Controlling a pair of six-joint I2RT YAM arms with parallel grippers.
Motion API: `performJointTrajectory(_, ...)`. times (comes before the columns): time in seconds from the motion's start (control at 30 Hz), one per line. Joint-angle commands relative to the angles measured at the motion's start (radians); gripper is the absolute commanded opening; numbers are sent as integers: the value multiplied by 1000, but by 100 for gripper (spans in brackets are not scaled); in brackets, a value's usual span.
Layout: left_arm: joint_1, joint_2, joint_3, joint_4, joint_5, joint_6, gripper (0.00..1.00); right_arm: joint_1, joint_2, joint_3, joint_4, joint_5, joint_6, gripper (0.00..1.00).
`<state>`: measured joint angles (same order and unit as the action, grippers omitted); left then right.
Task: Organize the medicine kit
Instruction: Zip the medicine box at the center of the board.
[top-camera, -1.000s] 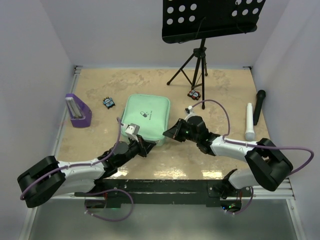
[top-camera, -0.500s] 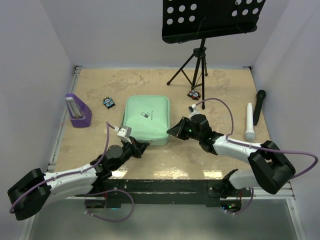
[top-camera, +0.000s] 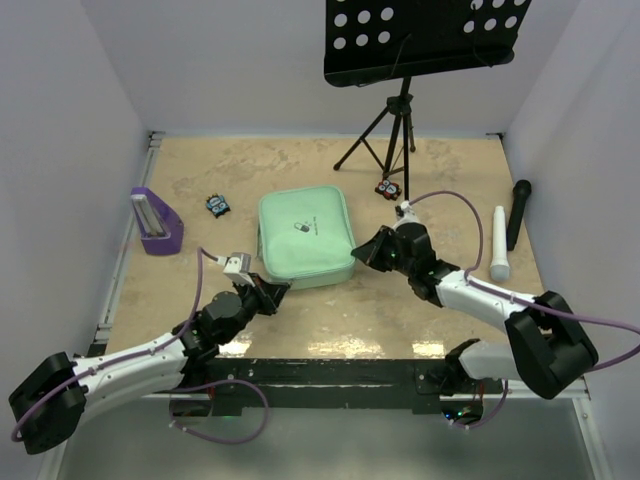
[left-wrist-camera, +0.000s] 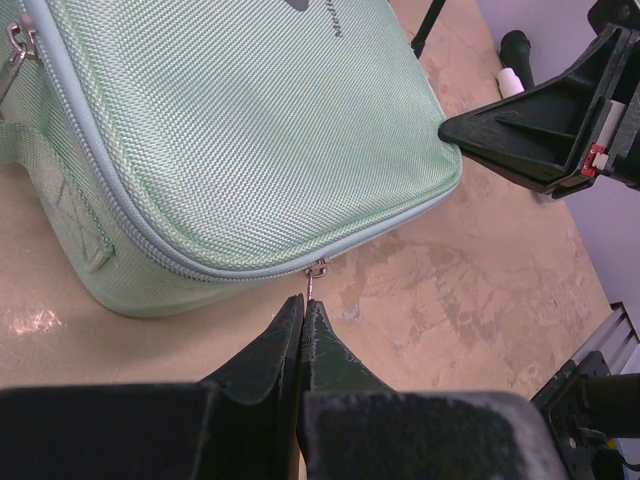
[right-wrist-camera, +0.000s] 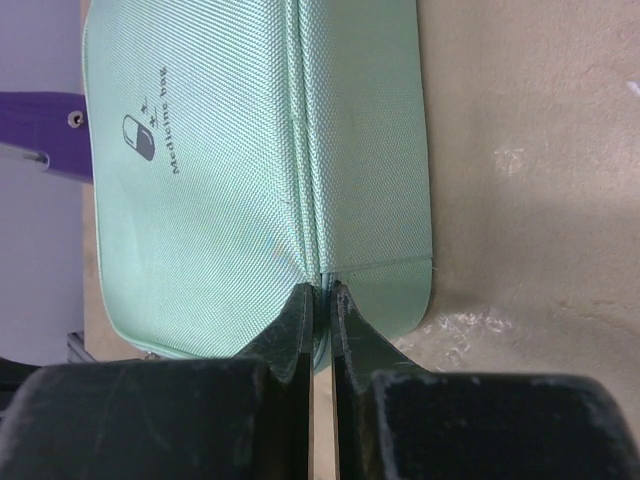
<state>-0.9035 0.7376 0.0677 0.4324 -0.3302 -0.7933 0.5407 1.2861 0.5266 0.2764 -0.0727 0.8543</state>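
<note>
Medicine kit (top-camera: 305, 238) flat, seemingly skewed anticlockwise

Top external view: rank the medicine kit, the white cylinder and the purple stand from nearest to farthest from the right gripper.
1. medicine kit: right at the tips of the right gripper, on its left.
2. white cylinder: apart, out on the right side.
3. purple stand: far left, beyond the kit.

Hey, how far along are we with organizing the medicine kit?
Looks nearly done: the medicine kit lies closed, partly zipped. In hand: the left gripper, shut, meets the zipper pull, while the right gripper, shut, braces the kit's side. Left: finish zipping the kit shut.
</note>
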Motion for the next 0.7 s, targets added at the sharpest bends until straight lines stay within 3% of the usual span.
performJointTrajectory(0.0,9,3,-52,-86,-49,-14,0,-47,-31,32,-78,146,-79,0)
performJointTrajectory(0.17,11,28,-52,-46,-46,-3,0,-47,-97,26,-36,76,-121,1)
performJointTrajectory(0.23,11,28,-55,-24,-41,-12,0,-42,-126,0,0,4,-86,25)
performJointTrajectory(0.3,9,34,-55,-12,-33,-12,0,-39,-152,-22,4,-24,-57,41)
performJointTrajectory(0.37,11,48,-52,2,-32,-9,0,-28,-182,-36,-12,-33,-38,51)
performJointTrajectory(0.47,11,80,-37,26,-23,6,0,-16,-234,-77,-8,-71,8,61)
performJointTrajectory(0.67,9,154,-5,84,-20,12,0,102,-222,-112,32,-101,129,67)
